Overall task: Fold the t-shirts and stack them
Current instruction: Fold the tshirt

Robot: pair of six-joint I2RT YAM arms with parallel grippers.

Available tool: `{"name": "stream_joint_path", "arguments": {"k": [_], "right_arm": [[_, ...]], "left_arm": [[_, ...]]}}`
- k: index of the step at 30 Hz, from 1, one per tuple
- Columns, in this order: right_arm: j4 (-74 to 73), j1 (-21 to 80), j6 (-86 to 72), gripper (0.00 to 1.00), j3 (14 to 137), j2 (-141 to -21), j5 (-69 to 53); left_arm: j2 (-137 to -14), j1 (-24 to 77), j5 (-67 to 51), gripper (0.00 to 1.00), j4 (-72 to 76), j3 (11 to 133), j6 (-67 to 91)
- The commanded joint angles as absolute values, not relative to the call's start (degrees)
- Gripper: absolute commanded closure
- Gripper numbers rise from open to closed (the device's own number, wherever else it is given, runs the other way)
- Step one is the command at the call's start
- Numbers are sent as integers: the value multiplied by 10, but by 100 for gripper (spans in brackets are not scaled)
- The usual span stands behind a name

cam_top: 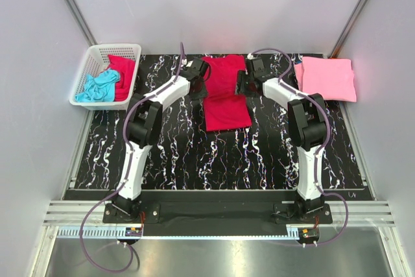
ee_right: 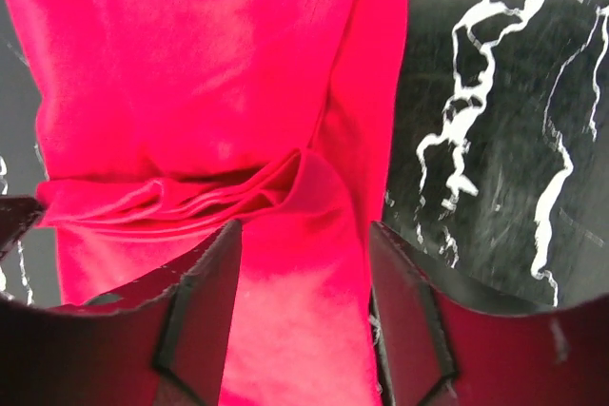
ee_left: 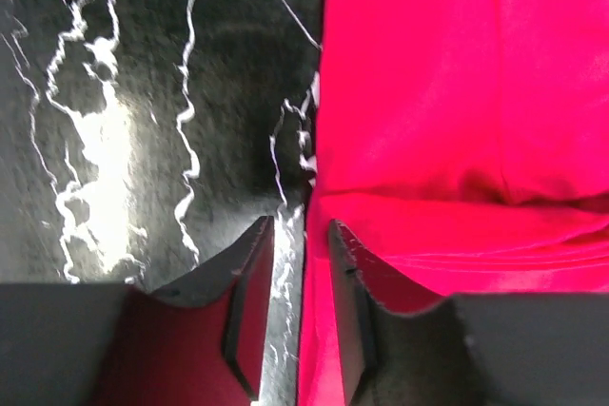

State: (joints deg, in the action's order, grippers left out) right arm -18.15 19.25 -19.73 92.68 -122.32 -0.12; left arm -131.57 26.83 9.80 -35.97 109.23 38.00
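**Layout, left to right.** White basket (cam_top: 104, 72) at the far-left edge of the desk (cam_top: 214, 160). It holds a turquoise t-shirt (cam_top: 97, 87) and a red t-shirt (cam_top: 124, 71), both crumpled and, by my reading, not yet done.

**Left claw** (cam_top: 194, 72) is at the left edge of the crimson t-shirt (cam_top: 224, 95), near the middle of its length. The left wrist view shows the left claw (ee_left: 300, 263) with only a narrow gap between the jaws. Bare desk (ee_left: 143, 140) shows through that gap, and the shirt's edge (ee_left: 457, 92) runs along the inner finger. I cannot tell whether any hem is caught; nothing is plainly gripped.

**Crimson t-shirt** lies flat mid-desk as a long narrow strip, sides apparently turned in, with a crease across the middle.

**Right claw** (cam_top: 249, 72) mirrors the left at the shirt's right edge. In the right wrist view the right claw (ee_right: 304, 273) is wide open, its fingers straddling a bunched ridge of the fabric (ee_right: 190, 73). Cloth lies between them but is not clamped.

**Reading.** The arms flank the shirt's middle symmetrically, probably so both sides lift together for an even crosswise fold. The right is placed to close on cloth; the left looks off the edge.

**Pink t-shirt** (cam_top: 324, 77) lies folded square at the far right, likely the base of the stack.
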Motion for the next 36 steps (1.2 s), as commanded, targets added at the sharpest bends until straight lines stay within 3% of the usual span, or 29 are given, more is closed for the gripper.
{"name": "stream_joint_path", "arguments": {"k": [1, 13, 19, 24, 36], "right_arm": [[-130, 182, -186, 37, 947, -1230, -11], [-118, 174, -184, 37, 915, -1206, -6], [-134, 173, -197, 35, 818, -1144, -31], [-133, 173, -197, 24, 727, -1090, -76], [-90, 174, -237, 27, 578, -986, -138]], "left_arm": [[-1270, 258, 102, 65, -258, 1044, 354], [-1061, 243, 165, 67, -30, 766, 375], [-1078, 239, 6, 67, -148, 812, 423], [-1062, 236, -223, 53, 34, 665, 522], [-1017, 243, -259, 51, 84, 526, 558]]}}
